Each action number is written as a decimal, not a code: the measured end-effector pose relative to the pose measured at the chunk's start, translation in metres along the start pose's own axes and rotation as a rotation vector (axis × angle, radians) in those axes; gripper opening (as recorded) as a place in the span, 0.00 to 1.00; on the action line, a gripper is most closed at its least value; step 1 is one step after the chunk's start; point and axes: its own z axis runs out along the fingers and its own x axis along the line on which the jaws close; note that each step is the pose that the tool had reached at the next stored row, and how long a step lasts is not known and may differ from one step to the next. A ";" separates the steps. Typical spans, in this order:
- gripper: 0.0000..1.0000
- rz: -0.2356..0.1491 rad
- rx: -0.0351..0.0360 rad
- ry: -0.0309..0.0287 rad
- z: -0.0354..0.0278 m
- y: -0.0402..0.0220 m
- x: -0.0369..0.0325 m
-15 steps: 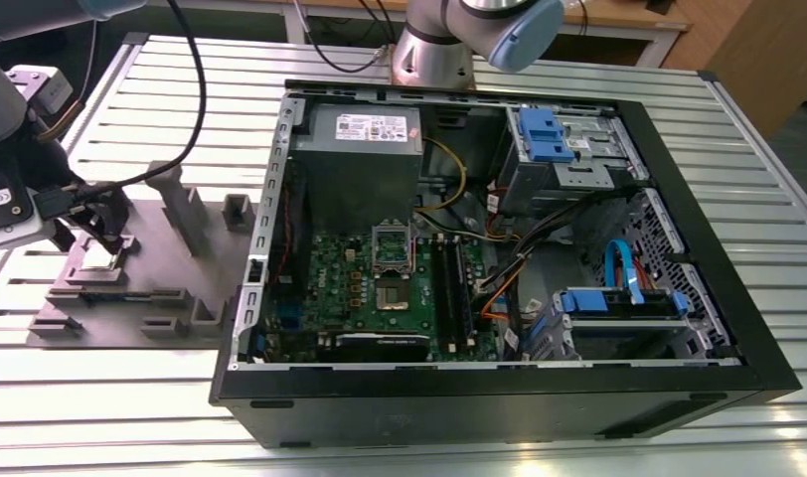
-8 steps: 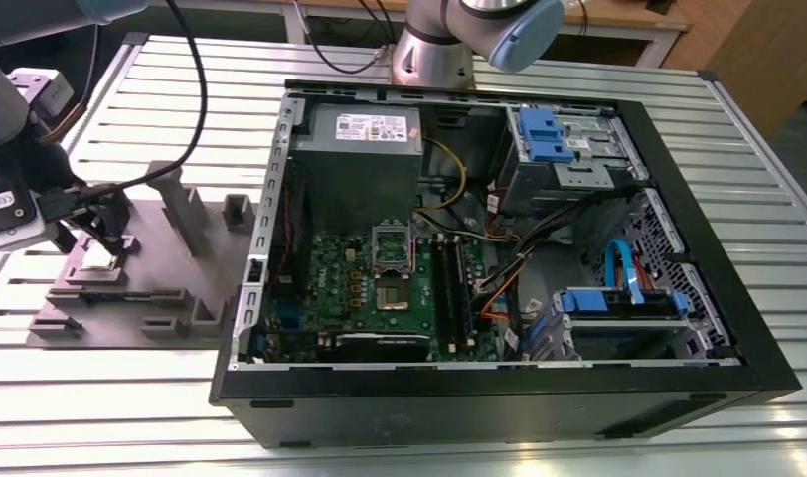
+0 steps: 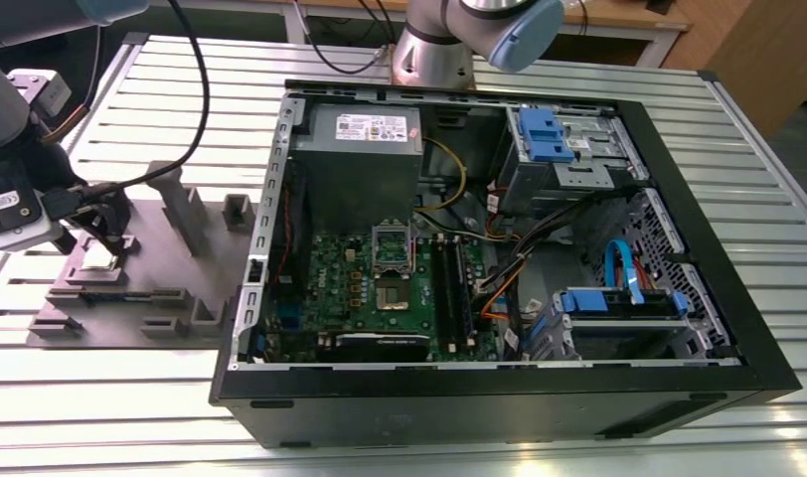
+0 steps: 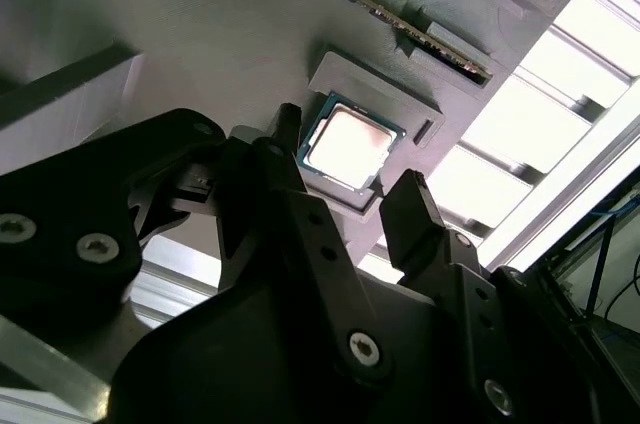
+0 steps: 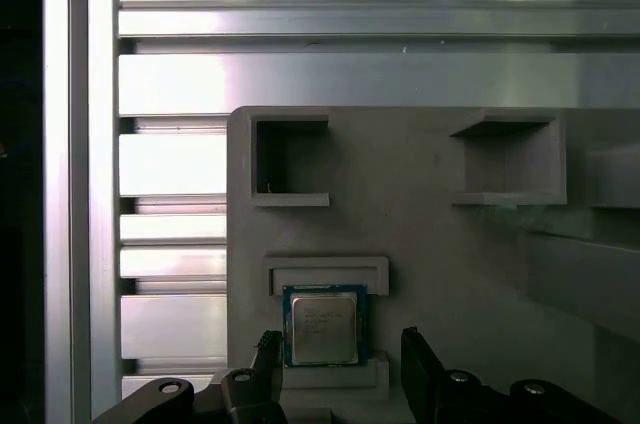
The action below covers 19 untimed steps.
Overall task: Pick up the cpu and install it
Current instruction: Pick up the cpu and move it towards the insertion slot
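The cpu [image 5: 322,326] is a small square chip with a silvery top, lying flat in a raised holder on the matte grey tray [image 5: 420,244]. My gripper [image 5: 342,352] is open and low over it, one dark finger on each side of the chip. One finger stands close to the chip's edge, and a gap shows at the other. In the second wrist view the cpu [image 4: 350,141] shines between the fingertips [image 4: 410,206] of the gripper [image 4: 346,158]. In the exterior view the gripper [image 3: 105,244] hangs over the tray [image 3: 165,268] at the exterior view's left, outside the computer case.
The open computer case [image 3: 510,397] lies on the slatted metal table [image 3: 178,89], holding the green motherboard [image 3: 344,288] with its shiny socket frame [image 3: 393,266]. Cables, a power supply [image 3: 361,134] and blue drive bays [image 3: 550,134] crowd the case. Raised blocks [image 3: 178,204] stand on the tray.
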 end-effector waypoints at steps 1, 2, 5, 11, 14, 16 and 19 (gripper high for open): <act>0.59 0.000 0.0000 0.0000 0.0000 0.0000 0.0000; 0.59 0.000 0.0000 0.0000 0.0000 0.0000 0.0000; 0.59 0.000 0.0000 0.0000 0.0000 0.0000 0.0000; 0.59 0.000 -0.0001 -0.0001 0.0014 0.0011 0.0019; 0.59 0.000 0.0003 -0.0002 0.0044 0.0017 0.0044; 0.59 -0.001 0.0036 -0.0001 0.0065 0.0016 0.0045; 0.59 -0.006 0.0065 0.0000 0.0091 0.0017 0.0043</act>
